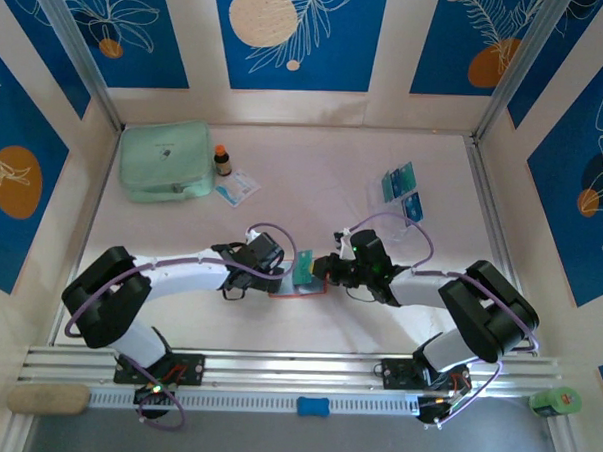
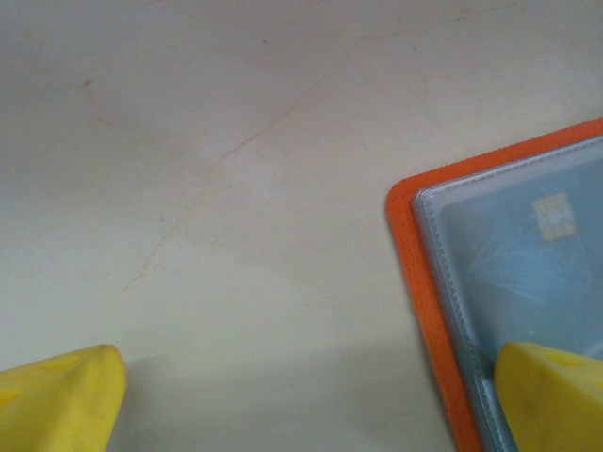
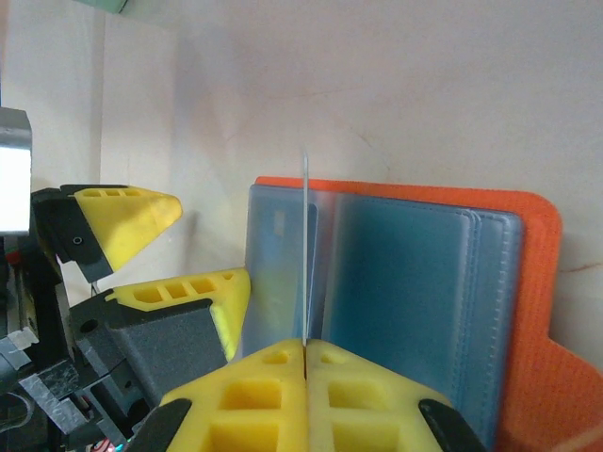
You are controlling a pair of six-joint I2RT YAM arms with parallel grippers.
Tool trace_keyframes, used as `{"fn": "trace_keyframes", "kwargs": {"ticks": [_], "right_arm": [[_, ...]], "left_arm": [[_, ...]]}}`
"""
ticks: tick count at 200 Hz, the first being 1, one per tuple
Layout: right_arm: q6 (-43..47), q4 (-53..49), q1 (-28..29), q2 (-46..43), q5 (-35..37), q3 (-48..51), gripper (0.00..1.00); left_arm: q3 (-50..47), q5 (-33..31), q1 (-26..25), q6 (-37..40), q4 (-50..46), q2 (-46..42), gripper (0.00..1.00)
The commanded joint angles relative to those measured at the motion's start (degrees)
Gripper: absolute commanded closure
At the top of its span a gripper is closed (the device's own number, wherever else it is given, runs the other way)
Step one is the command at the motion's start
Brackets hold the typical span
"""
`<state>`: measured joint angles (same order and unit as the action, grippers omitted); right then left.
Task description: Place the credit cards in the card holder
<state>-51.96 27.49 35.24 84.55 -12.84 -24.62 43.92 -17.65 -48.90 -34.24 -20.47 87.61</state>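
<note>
pinching a green card edge-on, the right gripper is clamped tight on it, holding it upright over the open orange-red card holder. the left gripper stands spread wide, one yellow finger on the holder's clear pocket. card markings are too faint to read. more credit cards lie well apart, back right.

We see an orange-red card holder with pale blue-grey pockets, a green credit card, yellow fingertips, a mint-green pouch and blue, white-leafed walls.
</note>
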Motion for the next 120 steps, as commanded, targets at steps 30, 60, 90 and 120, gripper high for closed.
{"fn": "trace_keyframes", "kwargs": {"ticks": [30,60,90,120], "right_arm": [[-0.5,0.7,0.3,0.3,-0.1,-1.3,1.00],[-1.1,2.2,0.4,1.6,-0.6,-1.3,1.00],[-1.4,2.8,0.5,2.7,-0.9,-1.5,1.00],[-1.7,3.4,0.5,3.5,-1.3,-1.4,1.00]], "left_arm": [[-1.4,-1.1,-0.5,-0.3,-1.6,0.1,0.00],[-1.5,-1.2,-0.5,-0.3,-1.6,0.1,0.00],[-1.5,-1.2,-0.5,-0.3,-1.6,0.0,0.00],[-1.5,-1.2,-0.5,-0.3,-1.5,0.0,0.00]]}}
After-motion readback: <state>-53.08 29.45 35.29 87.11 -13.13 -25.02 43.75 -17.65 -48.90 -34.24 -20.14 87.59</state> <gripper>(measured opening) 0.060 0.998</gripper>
